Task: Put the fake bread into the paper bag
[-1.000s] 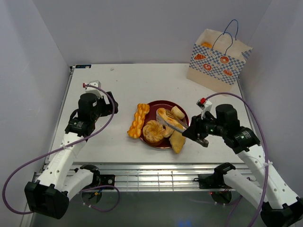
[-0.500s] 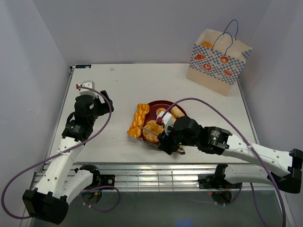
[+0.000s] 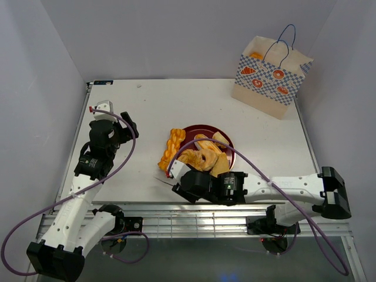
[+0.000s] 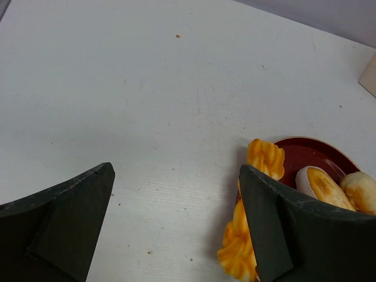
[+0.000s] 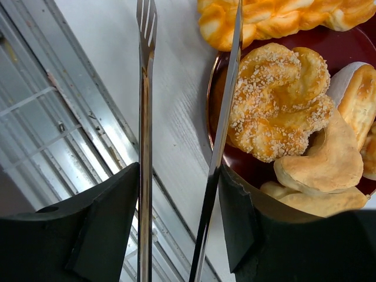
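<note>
The fake bread [image 3: 202,157] lies piled on a round dark red plate [image 3: 227,143] at mid-table. A braided stick [image 3: 171,148] leans off the plate's left rim. My right gripper [image 3: 183,184] sits low at the plate's near-left side and is shut on metal tongs [image 5: 145,88]. The tong arms are apart and hold nothing. One arm runs along the plate rim [image 5: 218,70] beside a sesame twist bun [image 5: 279,100]. My left gripper [image 4: 176,223] is open and empty, left of the braided stick [image 4: 249,217]. The paper bag [image 3: 270,73] stands upright at the far right.
The table's front edge and metal rail [image 5: 64,129] lie right beside the tongs. A flat wedge [image 5: 323,164] and oval rolls [image 4: 323,185] crowd the plate. White walls enclose the table on three sides.
My right arm has swung from the plate's right side across its front to its near-left, carrying the tongs. The left gripper has drifted slightly back and left.
</note>
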Available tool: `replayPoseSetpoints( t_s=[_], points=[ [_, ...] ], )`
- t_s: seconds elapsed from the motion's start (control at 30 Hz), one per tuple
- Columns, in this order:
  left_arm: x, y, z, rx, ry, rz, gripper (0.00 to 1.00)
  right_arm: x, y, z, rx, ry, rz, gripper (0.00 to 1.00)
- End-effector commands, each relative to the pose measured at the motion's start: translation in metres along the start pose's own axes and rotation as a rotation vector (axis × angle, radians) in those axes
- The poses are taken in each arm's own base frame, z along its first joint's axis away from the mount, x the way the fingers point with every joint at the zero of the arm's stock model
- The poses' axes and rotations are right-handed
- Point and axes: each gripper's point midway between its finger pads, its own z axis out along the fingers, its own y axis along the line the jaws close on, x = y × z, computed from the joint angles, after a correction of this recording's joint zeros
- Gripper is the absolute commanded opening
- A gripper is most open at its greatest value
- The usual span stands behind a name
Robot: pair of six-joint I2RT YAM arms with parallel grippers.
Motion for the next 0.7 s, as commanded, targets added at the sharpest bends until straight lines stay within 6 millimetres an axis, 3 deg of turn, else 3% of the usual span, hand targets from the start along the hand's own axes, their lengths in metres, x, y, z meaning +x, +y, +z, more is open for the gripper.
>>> replayPoseSetpoints(
  t_s=[0.0, 0.67],
  points=[
    [-0.012, -0.004, -0.003, 0.01, -0.027, -0.014, 0.98, -0.032, -0.006, 0.003, 0.114, -0.089, -0.012, 0.61],
    [0.001, -0.022, 0.002, 0.106, 0.036, 0.003, 0.98, -0.009, -0.002, 0.045, 0.28, 0.022, -0.125, 0.61]
  ],
)
